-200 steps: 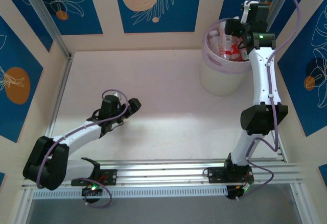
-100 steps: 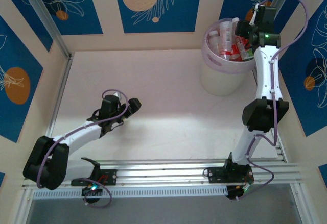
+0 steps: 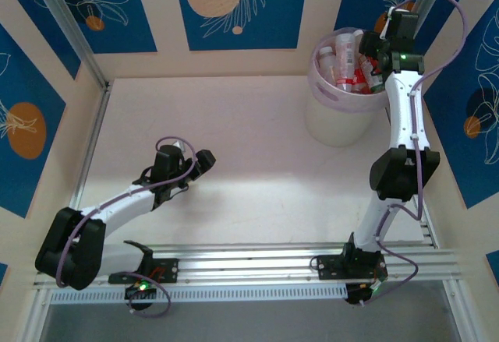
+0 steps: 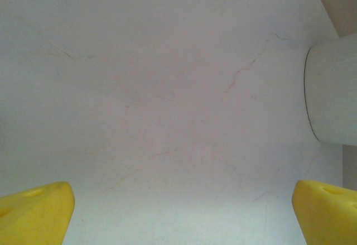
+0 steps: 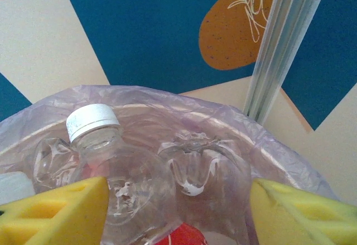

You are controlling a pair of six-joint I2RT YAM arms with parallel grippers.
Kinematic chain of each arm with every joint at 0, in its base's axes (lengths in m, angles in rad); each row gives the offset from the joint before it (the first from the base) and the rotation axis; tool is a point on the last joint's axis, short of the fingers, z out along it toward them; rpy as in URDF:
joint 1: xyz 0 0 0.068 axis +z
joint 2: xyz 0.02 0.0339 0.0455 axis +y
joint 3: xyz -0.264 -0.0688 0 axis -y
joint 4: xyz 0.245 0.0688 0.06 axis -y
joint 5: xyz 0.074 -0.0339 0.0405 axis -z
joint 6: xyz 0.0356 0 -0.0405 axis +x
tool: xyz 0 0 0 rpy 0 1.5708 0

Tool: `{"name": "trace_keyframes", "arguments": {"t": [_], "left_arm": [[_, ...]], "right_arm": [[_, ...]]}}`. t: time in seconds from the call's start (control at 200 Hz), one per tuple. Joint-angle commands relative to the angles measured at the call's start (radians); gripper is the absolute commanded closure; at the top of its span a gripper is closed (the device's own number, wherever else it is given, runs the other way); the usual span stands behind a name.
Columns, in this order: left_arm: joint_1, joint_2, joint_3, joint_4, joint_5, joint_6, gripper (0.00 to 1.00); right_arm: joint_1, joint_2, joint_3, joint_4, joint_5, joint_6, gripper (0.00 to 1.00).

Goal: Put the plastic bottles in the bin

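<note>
Risk on pull-out: w/ R claw (image 5: 178,192) half-spread, pinching nothing, low over plastic bottles (image 3: 343,63) heaped in the bin (image 3: 335,120) at far-R corner of table (image 3: 249,135), could snag liner (image 5: 167,97) or flick white-capped bottle (image 5: 117,161) over rim (image 3: 319,79), maybe tip bin; L claw (image 4: 183,195) spread wide, empty, over table.

Bright, even light falls from overhead. Beneath the left gripper (image 3: 204,160) a faint, soft shadow lies on the table (image 3: 257,163). Ahead of that gripper the tabletop looks washed pale and low in contrast, and its yellow fingertips (image 4: 33,214) are blurred. Beyond the right gripper (image 5: 178,206) the clear bottles (image 5: 122,172) glint sharply, while its own fingers (image 5: 56,211) are soft.
</note>
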Motion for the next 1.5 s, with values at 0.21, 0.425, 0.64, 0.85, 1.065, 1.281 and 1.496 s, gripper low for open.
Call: {"name": "trace_keyframes", "arguments": {"t": [0.21,0.425,0.64,0.85,1.065,1.281,1.496], "left_arm": [[0.015,0.006,0.01,0.019,0.012,0.001,0.0],[0.014,0.0,0.008,0.02,0.012,-0.001,0.0],[0.014,-0.016,0.0,0.012,0.005,0.005,0.0],[0.016,-0.021,0.009,0.005,0.009,0.011,0.0],[0.017,-0.023,0.014,0.006,0.011,0.012,0.0],[0.018,-0.112,0.075,-0.124,-0.047,0.172,0.0],[0.018,-0.271,0.16,-0.333,-0.252,0.481,0.0]], "right_arm": [[-0.032,-0.076,-0.052,-0.06,0.034,0.005,0.27],[-0.067,-0.11,-0.018,-0.089,-0.005,0.072,0.18],[-0.118,-0.155,-0.083,-0.096,-0.017,0.127,0.15],[-0.174,-0.24,-0.199,-0.066,-0.062,0.173,0.19],[-0.179,-0.412,-0.422,-0.006,-0.105,0.192,0.2],[-0.015,-0.787,-0.853,0.154,-0.053,0.167,0.14],[0.284,-1.066,-1.19,0.203,0.191,0.095,0.01]]}}
